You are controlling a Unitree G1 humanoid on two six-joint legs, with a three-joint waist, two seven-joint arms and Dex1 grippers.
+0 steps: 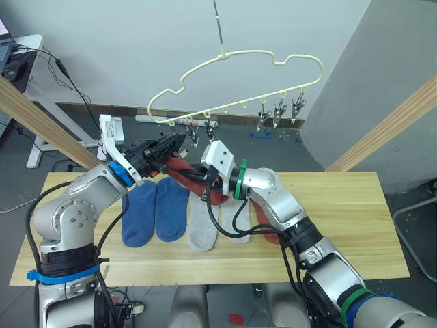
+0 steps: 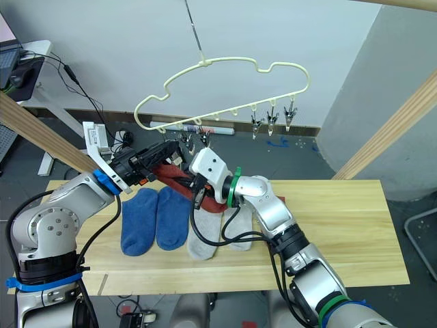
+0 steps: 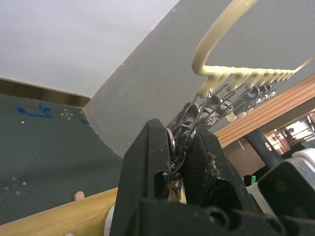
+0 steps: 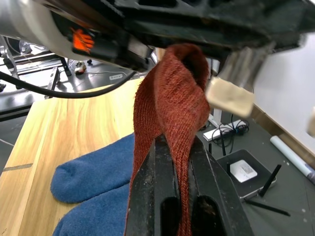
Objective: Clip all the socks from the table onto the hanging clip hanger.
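Pinching hanger clip [image 3: 184, 132], left end effector [image 3: 179, 147] raised; right end effector [image 4: 177, 162] grips rust sock [image 4: 170, 103].

Even, soft indoor light; faint shadows; wrist views blur up close.

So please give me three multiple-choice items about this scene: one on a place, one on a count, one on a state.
1. Where is the rust red sock held by the right pincer?
A. flat on the table
B. lifted up to the left pincer at the clip hanger
C. on the floor

2. How many blue socks lie on the table?
A. one
B. two
C. four

3. The left pincer is:
A. wide open
B. shut on a grey clip
C. holding a blue sock

Key: 1 B, the sock rises to the clip hanger; 2 B, two lie together; 3 B, its fingers squeeze the clip.
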